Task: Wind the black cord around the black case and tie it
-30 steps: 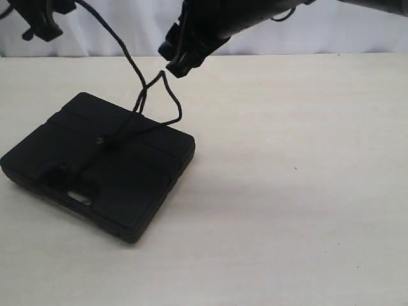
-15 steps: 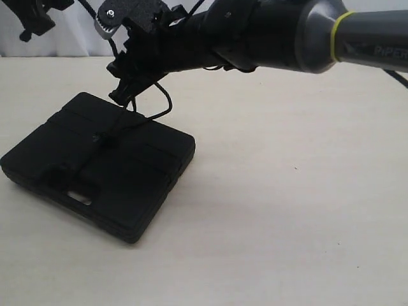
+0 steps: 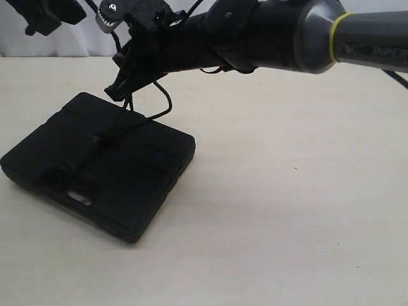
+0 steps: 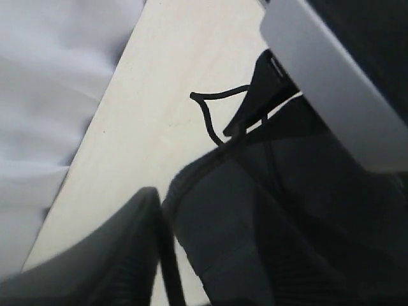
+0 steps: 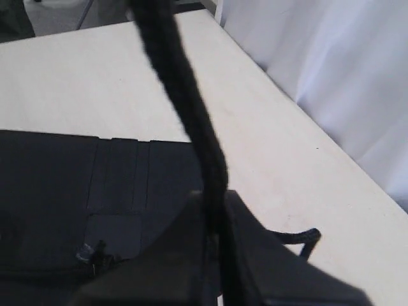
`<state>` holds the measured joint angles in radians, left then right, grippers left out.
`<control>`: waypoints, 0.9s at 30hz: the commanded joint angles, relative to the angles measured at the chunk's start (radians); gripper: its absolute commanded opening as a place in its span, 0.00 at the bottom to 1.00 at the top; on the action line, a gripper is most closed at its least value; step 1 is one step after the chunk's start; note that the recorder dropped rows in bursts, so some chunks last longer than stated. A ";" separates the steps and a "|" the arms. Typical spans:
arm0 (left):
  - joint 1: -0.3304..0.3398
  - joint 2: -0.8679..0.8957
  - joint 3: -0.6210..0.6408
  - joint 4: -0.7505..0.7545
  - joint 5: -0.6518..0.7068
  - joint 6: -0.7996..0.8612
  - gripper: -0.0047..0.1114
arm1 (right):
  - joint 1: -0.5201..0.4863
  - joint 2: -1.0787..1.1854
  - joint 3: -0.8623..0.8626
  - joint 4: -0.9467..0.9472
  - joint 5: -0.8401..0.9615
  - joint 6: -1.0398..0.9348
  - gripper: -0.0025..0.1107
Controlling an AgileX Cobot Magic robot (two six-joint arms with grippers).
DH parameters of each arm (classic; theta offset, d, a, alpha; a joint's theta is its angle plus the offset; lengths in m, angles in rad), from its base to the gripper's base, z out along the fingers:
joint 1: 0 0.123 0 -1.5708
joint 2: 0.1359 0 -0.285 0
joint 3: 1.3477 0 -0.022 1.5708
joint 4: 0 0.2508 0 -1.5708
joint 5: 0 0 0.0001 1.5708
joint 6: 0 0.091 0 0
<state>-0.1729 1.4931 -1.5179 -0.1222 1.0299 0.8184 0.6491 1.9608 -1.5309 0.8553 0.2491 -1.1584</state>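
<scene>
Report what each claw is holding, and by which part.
The right claw pinches the cord partway along its length, above the case's far edge. The cord runs on up toward the left claw, but whether that claw grips it cannot be told.

The right arm (image 3: 280,32) is a thick, glossy dark-grey cylinder, banded by a thin yellow-green ring (image 3: 338,32), with pale "PiPER" lettering (image 3: 390,50) at the ring's 3 o'clock. Toward 9 o'clock it narrows into black jointed housings and a silver-grey bracket (image 3: 105,19) bearing a round screw (image 3: 112,8). A smooth black cable (image 3: 398,78) trails at 4 o'clock. The left hand (image 3: 38,22) is matte black and angular.
</scene>
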 commanded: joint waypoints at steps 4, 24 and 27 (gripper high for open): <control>-0.002 -0.056 -0.013 0.272 0.024 -0.362 0.56 | -0.107 -0.075 -0.002 0.004 0.018 0.186 0.06; -0.002 -0.032 0.414 0.301 0.100 -0.912 0.56 | -0.390 -0.158 0.104 -0.041 0.162 0.386 0.06; -0.002 -0.032 0.451 0.299 0.002 -0.952 0.56 | -0.487 -0.190 0.177 -0.012 0.122 0.390 0.06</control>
<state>-0.1729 1.4620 -1.0988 0.1731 1.1287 -0.0854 0.2471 1.8154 -1.3996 0.8179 0.4447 -0.7752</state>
